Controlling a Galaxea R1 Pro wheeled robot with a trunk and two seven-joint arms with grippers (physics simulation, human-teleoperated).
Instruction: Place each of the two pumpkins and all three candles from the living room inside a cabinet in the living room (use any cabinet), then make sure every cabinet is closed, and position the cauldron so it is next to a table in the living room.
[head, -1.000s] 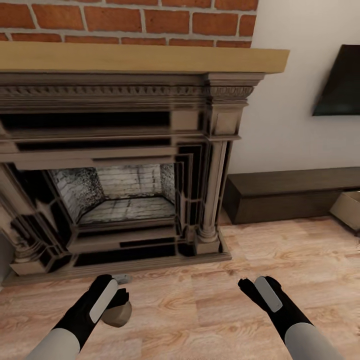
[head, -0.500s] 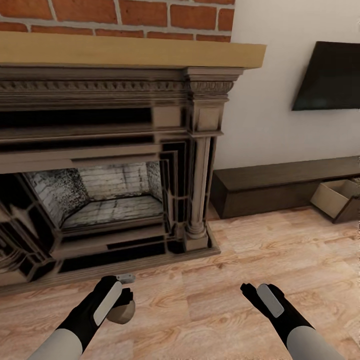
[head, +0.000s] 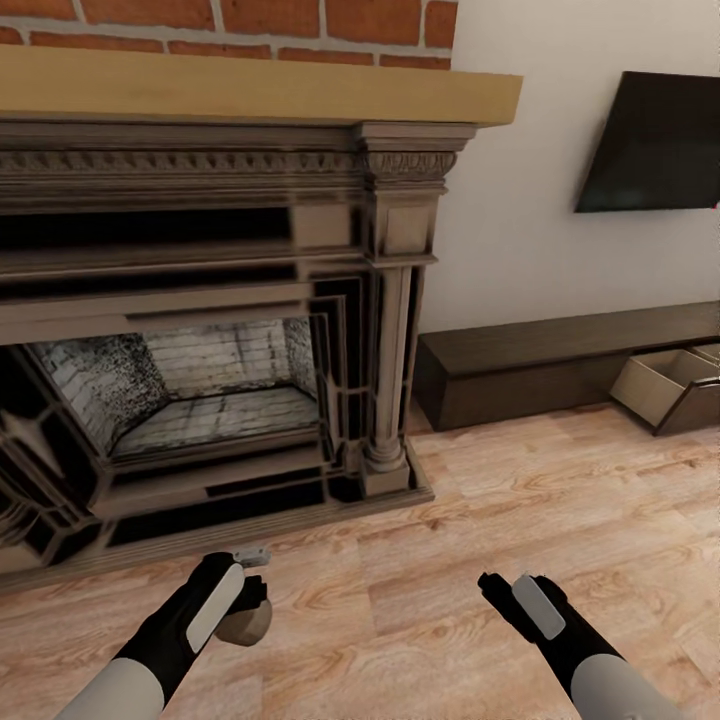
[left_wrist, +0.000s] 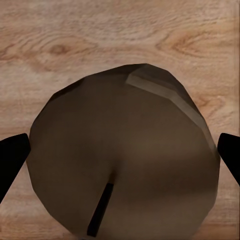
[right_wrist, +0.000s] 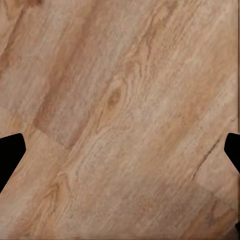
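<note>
My left gripper (head: 247, 598) is shut on a brown candle (head: 245, 622), a stubby cylinder held low over the plank floor in front of the fireplace. The left wrist view looks down on the candle (left_wrist: 125, 160) and its dark wick, with a black fingertip at each side. My right gripper (head: 497, 588) hangs open and empty over bare floor, its fingertips (right_wrist: 11, 150) far apart. The long dark brown cabinet (head: 540, 365) stands against the wall at the right, with one drawer (head: 668, 385) pulled out and showing its tan inside. No pumpkin or cauldron is in view.
A large dark fireplace (head: 200, 330) with a tan mantel and red brick above takes up the left and centre. A black TV (head: 650, 140) hangs on the pale wall over the cabinet. Light wood floor (head: 560, 500) lies between me and the cabinet.
The head view has turned to the right, so the fireplace slid left and the cabinet's open drawer came further into view. Both arms keep their pose, the left still holding the candle.
</note>
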